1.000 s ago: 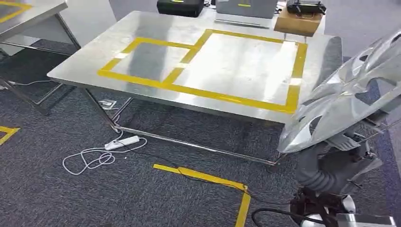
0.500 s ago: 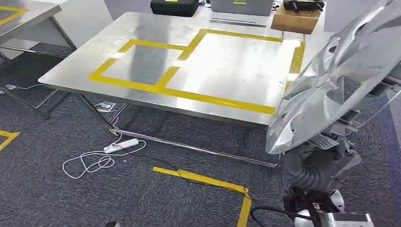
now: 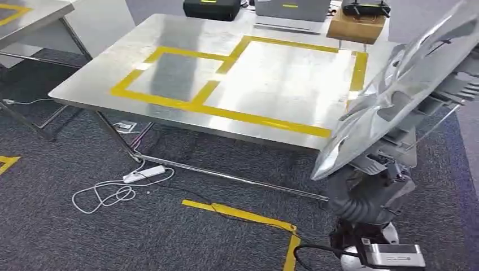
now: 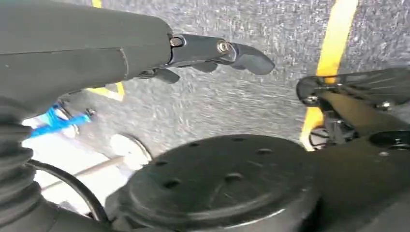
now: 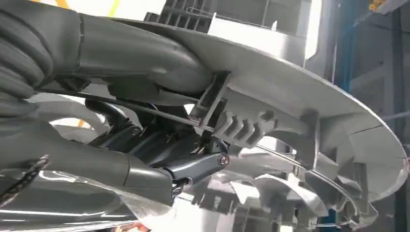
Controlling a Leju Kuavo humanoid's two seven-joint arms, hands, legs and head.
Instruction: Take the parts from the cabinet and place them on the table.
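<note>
**A:** At the near right edge, a silver wheel cover [image 3: 395, 90] is held up by the right hand [image 5: 159, 159], above the grey carpet [image 3: 85, 237]. What is seen of its make?

**B:** A moulded disc, glossy and curved on the face, with spoke-shaped cut-outs; ribs, clips and a thin wire ring are shown on its back in the right wrist view. It is tilted steeply, its lower rim near the table's front corner, its upper part over the table's right edge.

**A:** And the arm?

**B:** The right arm is raised from below, its ribbed black cover bent under the disc. The dark fingers [image 5: 203, 162] are hooked into the ribbing behind the cover, the thumb pressed along the rim: the part is gripped firmly.

**A:** The left hand [image 4: 193, 50]?

**B:** It is hung low over the carpet, fingers loosely extended, nothing in it.

**A:** Further out?

**B:** A white power strip [image 3: 145, 172] and looped cable are laid on the carpet, yellow tape [image 3: 243, 213] beside. Beyond, a brushed-steel table [image 3: 101, 79] is marked with yellow tape rectangles [image 3: 186, 101]. At its far edge a black case [image 3: 212, 8] and a cardboard box [image 3: 356, 27] are seen.
</note>
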